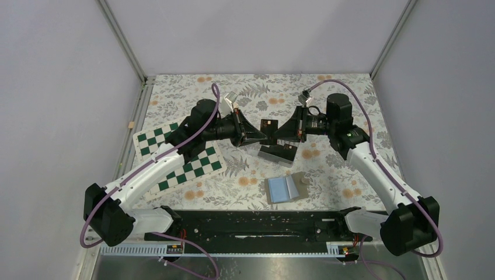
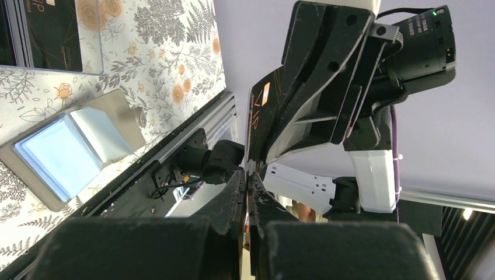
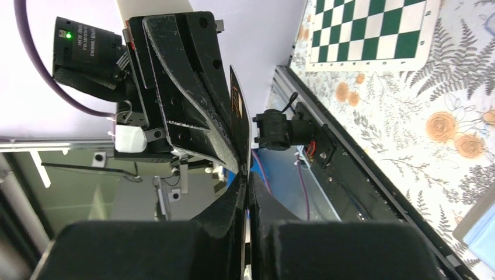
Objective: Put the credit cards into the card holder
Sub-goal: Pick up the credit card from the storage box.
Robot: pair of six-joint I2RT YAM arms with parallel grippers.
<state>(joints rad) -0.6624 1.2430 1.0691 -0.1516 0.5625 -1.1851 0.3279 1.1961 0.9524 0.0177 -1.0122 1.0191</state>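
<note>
My pincer [image 3: 247,185] is closed on the near edge of a black card [image 3: 239,111]. I see the card edge-on, with an orange mark on its face. From the upper left, the left pincer [image 3: 236,158] grips the same card, its tips just beyond mine. To the right lie flowered cloth [image 3: 408,134], a green chessboard mat [image 3: 373,29], a black rail [image 3: 356,175], and in the bottom corner a blue bit of the holder [image 3: 483,233].

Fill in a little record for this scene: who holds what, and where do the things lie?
left gripper: shut on the credit card
right gripper: shut on the same card, from the other side
credit card: held off the table, between both arms
card holder: lying open on the table, pale blue inside up
checkered mat: on the table's left side
</note>
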